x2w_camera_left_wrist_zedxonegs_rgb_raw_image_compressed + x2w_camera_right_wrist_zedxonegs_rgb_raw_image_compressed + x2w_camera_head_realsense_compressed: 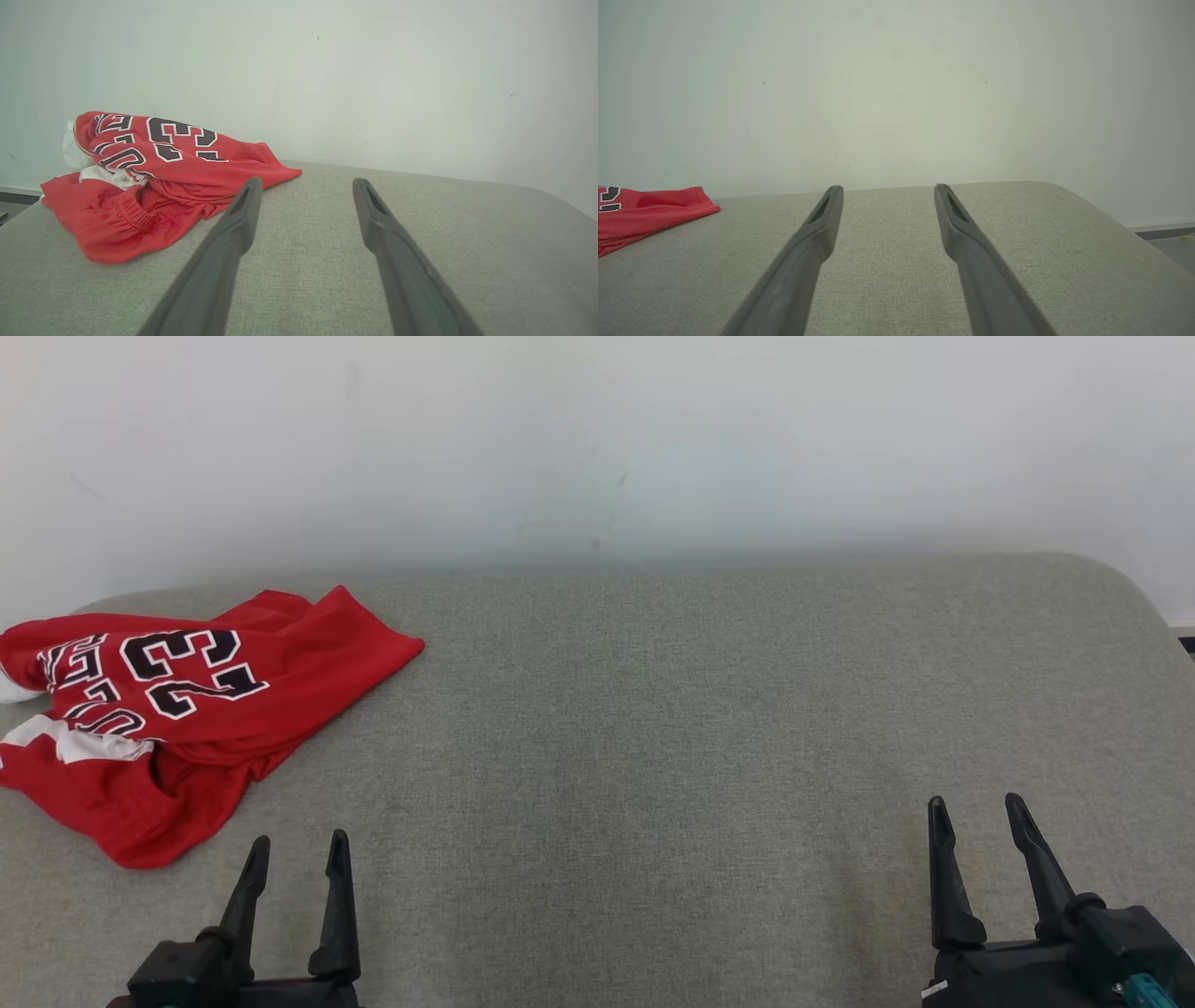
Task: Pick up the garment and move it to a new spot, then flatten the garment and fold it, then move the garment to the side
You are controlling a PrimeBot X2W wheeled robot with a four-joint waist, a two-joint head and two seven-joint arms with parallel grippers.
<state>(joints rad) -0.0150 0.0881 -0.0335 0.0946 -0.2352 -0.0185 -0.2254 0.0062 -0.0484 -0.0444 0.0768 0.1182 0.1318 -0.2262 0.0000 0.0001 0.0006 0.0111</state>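
At the far left the garment (187, 709) lies crumpled, seemingly untouched; left gripper (300, 837) and right gripper (976, 798) both spread, empty.

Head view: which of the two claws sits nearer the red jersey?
The left claw, at the lower left just short of the red jersey; the right claw stands far off across the grey cushion.
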